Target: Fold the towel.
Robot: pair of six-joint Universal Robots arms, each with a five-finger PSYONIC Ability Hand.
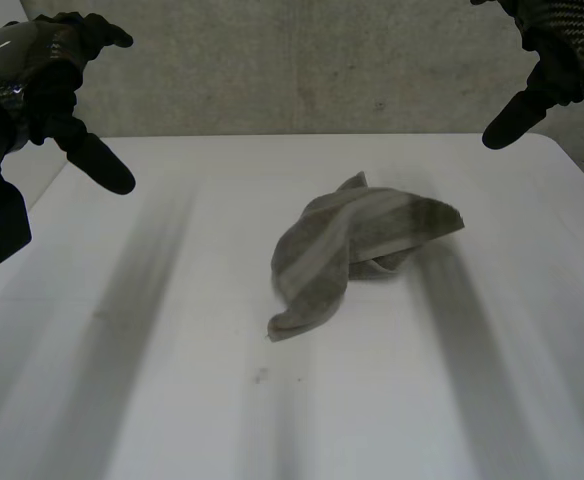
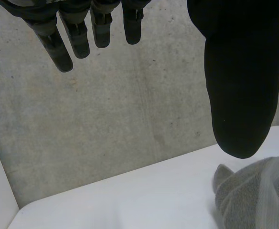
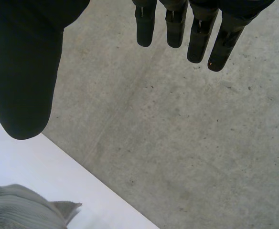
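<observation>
From my station I see the towel (image 1: 357, 250) lying crumpled in a loose heap on the white surface (image 1: 152, 380), a little to the right of the middle, between the two arms. It is grey with paler stripes and twisted on itself. One lobe reaches toward the near edge, another bunches out toward the right side, and a small pointed corner sticks up at its far edge. The left robot hand (image 1: 47, 75) hangs in the air over the far left corner of the surface, well apart from the towel, touching nothing. In its wrist view the fingers (image 2: 63, 52) run out straight and side by side, the thumb (image 2: 240, 86) stands well away from them, and the hand has hold of nothing. Past the thumb tip a grey fold of the towel lies on the surface. The right robot hand (image 1: 557, 45) hovers over the far right corner, likewise well clear of the towel. Its own wrist view shows the fingers (image 3: 216, 47) straight and the thumb (image 3: 22, 71) spread wide from them, so this hand is fully open too and carries nothing. The towel's pointed corner rests on the surface beyond the thumb tip. Behind the surface lies a bare grey concrete floor (image 1: 302, 70).
</observation>
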